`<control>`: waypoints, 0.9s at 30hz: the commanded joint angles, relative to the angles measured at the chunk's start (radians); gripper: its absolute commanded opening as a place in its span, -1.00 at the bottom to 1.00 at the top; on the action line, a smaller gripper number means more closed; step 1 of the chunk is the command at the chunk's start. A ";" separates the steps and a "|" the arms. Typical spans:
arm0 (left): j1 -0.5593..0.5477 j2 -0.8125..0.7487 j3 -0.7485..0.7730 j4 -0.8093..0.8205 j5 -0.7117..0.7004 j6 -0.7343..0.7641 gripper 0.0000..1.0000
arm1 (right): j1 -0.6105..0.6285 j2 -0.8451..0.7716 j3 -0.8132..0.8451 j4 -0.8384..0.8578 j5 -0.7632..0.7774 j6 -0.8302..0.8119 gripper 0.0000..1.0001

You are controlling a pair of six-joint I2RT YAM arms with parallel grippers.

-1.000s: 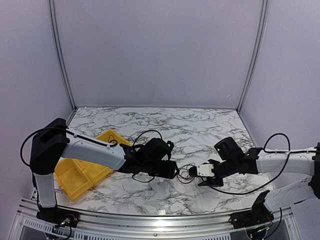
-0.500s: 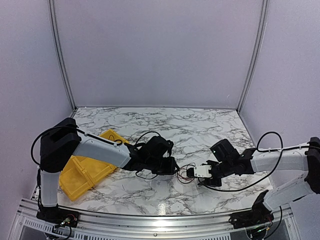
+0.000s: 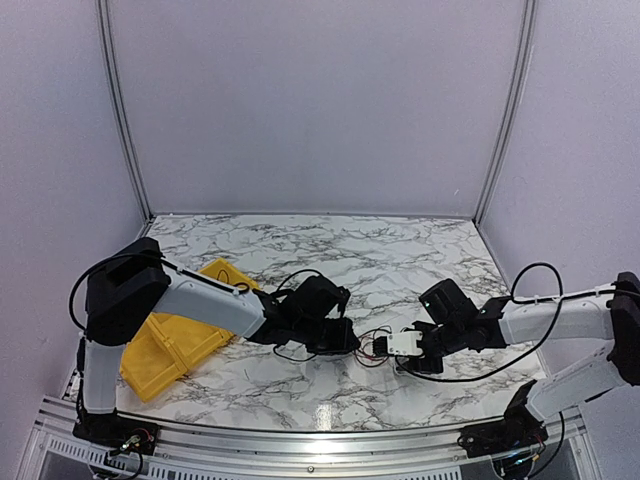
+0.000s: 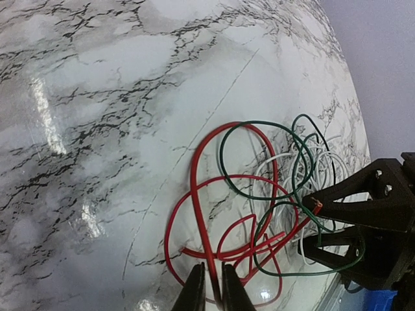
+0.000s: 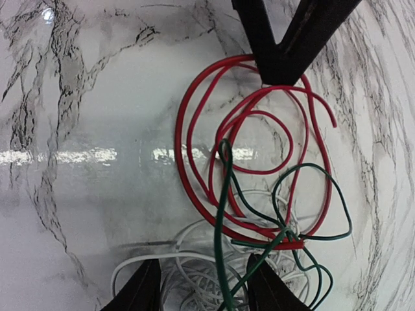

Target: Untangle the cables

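Cables (image 4: 256, 195) sit in one small tangle on the worktop (image 3: 400, 260), squarely between your two tools. Here's the change: your left tool (image 4: 212, 291) has slid in toward the knot, and its jaws have come down from a wide gape to a narrow pinch. Its own camera shows a strand of the red cable (image 4: 200, 214) running straight between the fingertips, so it has hold of red at the tangle's edge nearest it. Your right tool (image 5: 204, 288) has barely shifted. Its jaws stand well apart, gripping nothing, straddling the white coils (image 5: 188, 272), with the green cable (image 5: 218, 214) rising between its fingers.

My read is that you now have one end anchored and nothing separated yet. Red, green and white all cross one another, so a pull from the left alone would likely drag the whole bundle.

Compare your views. From above you only see both tools meeting at a tiny knot, with the strands too fine to sort. The left wrist camera confirms the pinch on red and shows the right tool's dark fingers just beyond the tangle. The right wrist camera gives you what that one hides: the white coils lie beneath the green, inside its own open jaws, with the red loops ahead of them.
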 commanded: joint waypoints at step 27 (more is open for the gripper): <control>0.049 -0.875 -0.153 -0.323 -0.538 0.314 -1.00 | 0.004 0.118 0.009 0.027 0.135 0.041 -1.00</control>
